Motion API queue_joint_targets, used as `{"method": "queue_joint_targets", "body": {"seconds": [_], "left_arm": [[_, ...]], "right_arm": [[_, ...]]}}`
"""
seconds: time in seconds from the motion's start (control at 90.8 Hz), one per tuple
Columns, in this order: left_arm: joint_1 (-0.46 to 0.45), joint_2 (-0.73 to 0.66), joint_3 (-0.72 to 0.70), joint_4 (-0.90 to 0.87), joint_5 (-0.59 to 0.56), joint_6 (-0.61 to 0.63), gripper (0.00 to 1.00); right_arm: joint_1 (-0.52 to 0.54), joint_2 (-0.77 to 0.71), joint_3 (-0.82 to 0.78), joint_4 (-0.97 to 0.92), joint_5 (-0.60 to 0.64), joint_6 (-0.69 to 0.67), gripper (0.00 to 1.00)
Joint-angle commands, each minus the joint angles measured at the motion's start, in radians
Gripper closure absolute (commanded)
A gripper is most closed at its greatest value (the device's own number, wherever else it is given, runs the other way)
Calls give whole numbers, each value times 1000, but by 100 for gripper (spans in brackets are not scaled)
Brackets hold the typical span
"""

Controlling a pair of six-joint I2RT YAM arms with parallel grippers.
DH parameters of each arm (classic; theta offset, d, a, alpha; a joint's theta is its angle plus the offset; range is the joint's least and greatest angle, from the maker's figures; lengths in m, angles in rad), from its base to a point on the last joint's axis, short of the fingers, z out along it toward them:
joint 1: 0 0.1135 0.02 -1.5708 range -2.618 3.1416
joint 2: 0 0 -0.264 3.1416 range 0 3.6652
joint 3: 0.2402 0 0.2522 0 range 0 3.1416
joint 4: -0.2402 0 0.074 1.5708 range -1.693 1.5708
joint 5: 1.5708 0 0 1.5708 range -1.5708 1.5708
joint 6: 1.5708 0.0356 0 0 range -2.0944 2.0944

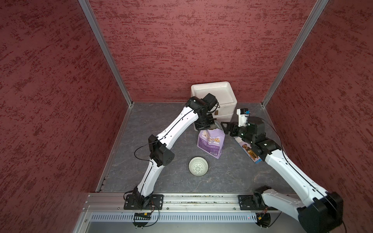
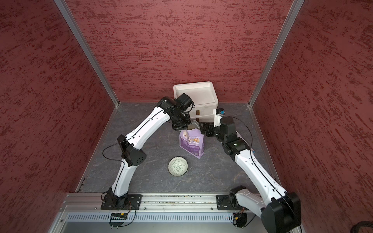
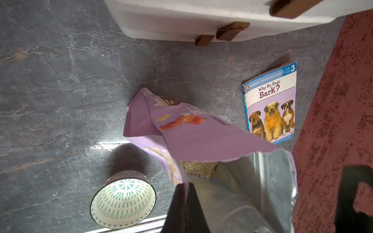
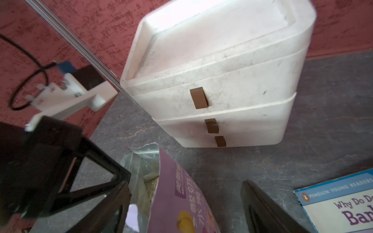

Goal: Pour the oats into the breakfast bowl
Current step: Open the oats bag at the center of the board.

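Note:
The lavender pouch (image 1: 211,144) (image 2: 191,144) stands upright on the table with its top torn open. Pale oats (image 3: 198,168) (image 4: 150,189) show inside its silver lining. My left gripper (image 3: 186,185) (image 1: 211,126) is shut on one side of the pouch's rim. Open at the opposite side, my right gripper (image 4: 186,179) (image 1: 226,129) has the pouch's purple wall (image 4: 181,197) between its spread fingers without pinching it. The breakfast bowl (image 1: 198,166) (image 2: 178,165) (image 3: 123,198) sits empty on the table, in front of the pouch.
A white foam drawer box (image 1: 214,94) (image 4: 222,80) stands against the back wall, just behind the pouch. A blue dog-cover book (image 1: 249,150) (image 3: 271,107) lies under my right arm. Red walls close in three sides.

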Motion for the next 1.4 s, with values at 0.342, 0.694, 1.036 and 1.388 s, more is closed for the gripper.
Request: {"method": "queue_joint_targets", "body": {"seconds": [0.342,0.694,1.036,1.388], "left_arm": [[33,13,-26,77,6,18,100],[55,-60,-135,125,0,65,100],[58,-87,-104,95,23,89,100],[72,-106,-73,40,22,137,100]], "right_arm": [[177,-312,-420,257,52,80,2],[295,-143,-649,687,230,-59,1],[295,346,-666,1206,222,-159,2],[295,610,-690,1585,184,-219,2]]}}
